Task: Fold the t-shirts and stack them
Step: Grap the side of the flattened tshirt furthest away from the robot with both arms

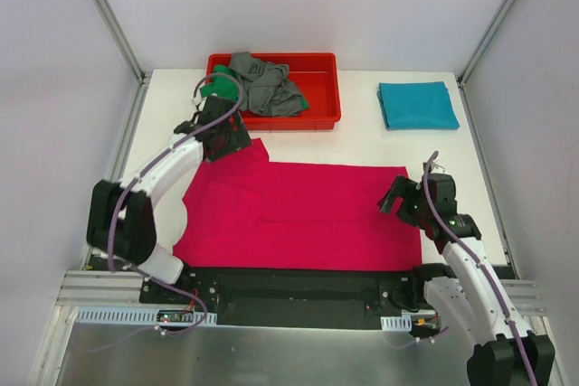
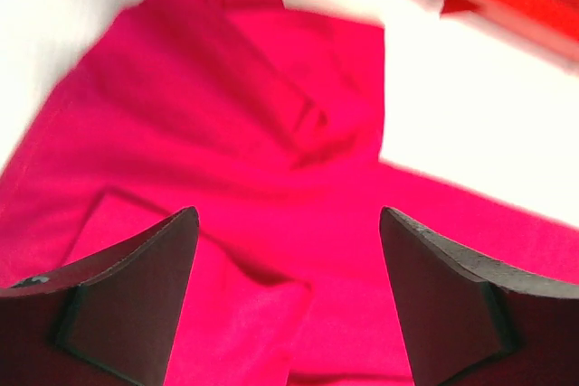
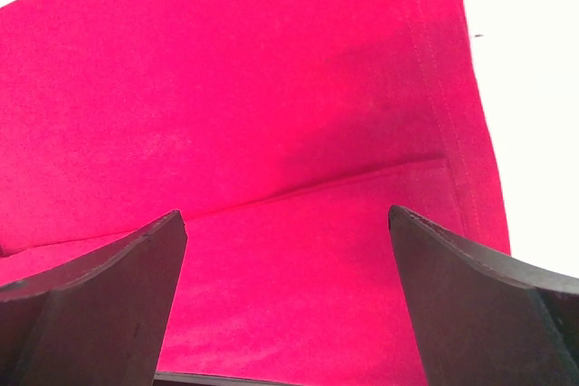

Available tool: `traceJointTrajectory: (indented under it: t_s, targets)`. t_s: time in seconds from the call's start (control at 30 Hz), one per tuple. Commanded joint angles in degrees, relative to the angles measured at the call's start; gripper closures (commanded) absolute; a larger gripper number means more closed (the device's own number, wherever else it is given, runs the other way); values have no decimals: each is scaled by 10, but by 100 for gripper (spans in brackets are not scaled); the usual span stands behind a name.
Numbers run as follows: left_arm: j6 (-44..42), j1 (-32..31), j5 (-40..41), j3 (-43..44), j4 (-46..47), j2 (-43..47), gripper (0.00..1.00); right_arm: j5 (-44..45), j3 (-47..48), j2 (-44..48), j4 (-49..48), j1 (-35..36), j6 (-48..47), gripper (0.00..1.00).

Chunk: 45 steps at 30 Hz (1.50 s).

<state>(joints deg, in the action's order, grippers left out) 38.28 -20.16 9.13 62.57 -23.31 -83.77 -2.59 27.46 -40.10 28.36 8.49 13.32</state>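
The magenta-pink t-shirt point(image 1: 298, 214) lies spread wide across the near half of the white tabletop point(image 1: 362, 142), with one long edge doubled over onto itself and some bunching at its far left corner. The left tool point(image 1: 226, 139) hangs over that bunched corner, just in front of the red tray point(image 1: 321, 121). Its fingers point(image 2: 136, 296) stand wide apart with only pink cloth showing below and nothing between them. The right tool point(image 1: 391, 201) sits over the shirt's right edge, likewise spread open and gripping nothing. In its wrist view I can see a stitched hem and a folded layer under it. Inside the tray at the back lies a crumpled grey t-shirt point(image 1: 267, 86), with a green t-shirt point(image 1: 217, 86) tucked at the tray's left end. A teal t-shirt point(image 1: 417, 105) rests folded on the tabletop, right of the tray and well apart from it.
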Motion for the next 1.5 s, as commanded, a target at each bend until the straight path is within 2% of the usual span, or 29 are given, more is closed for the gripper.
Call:
traceJointTrajectory:
  t_s: [0.0,0.13,0.27,0.5,0.6,0.7,0.8,0.9,1.17,1.3,1.47]
  targets:
    - [-25,27,13,90,-2,-110,25,-33,13,-16,-53,-1,-28,4]
    - [-26,40,3,146,11,-196,37,-28,10,-19,-55,-1,-39,4]
    - [-23,50,13,196,12,-260,44,-28,7,-17,-62,-1,-43,4]
    - [-11,53,36,215,12,-305,50,-22,6,-16,-62,-1,-49,4]
    - [-9,53,34,220,12,-318,61,-21,6,-19,-64,-1,-49,4]
    - [-9,53,32,231,12,-329,67,-22,4,-27,-67,-1,-51,4]
    - [-16,53,20,244,12,-335,80,-24,6,-36,-69,0,-49,4]
    - [-19,53,22,244,12,-329,100,-18,6,-41,-73,-1,-47,4]
    - [-19,41,5,201,14,-282,100,2,44,-103,-81,-1,-30,4]
    - [-13,30,5,155,16,-245,100,103,92,-175,-76,-2,-8,4]
    - [-10,24,19,100,27,-194,100,149,187,-293,-63,-4,-19,4]
